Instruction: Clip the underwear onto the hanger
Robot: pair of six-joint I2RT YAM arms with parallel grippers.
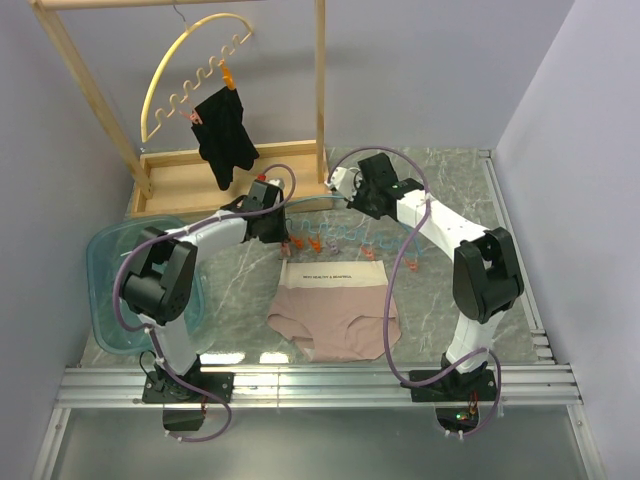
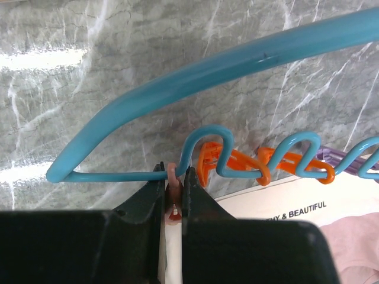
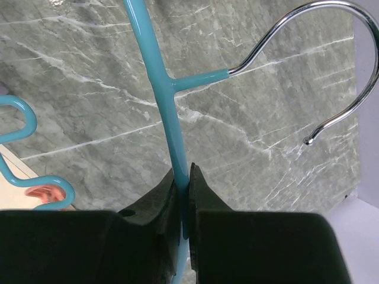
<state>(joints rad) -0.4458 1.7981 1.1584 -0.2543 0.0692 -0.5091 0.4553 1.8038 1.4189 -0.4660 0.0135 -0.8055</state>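
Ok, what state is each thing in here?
hanger: held by both grippers
underwear: flat on the table, unclipped
left gripper: shut on pink clip
right gripper: shut on hanger arch
black garment: clipped, hanging from yellow hanger

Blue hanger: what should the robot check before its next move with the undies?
1. Right hand shut on the hanger: ok.
2. Left hand pinching a pink clip: ok.
3. Underwear lying flat on the table: ok.
4. Waistband close to the hanger's clips: ok.
5. Waistband inside the pinched clip: cannot tell, the hand hides it.
6. Orange clips biting the waistband: not ok, they sit beside its edge.
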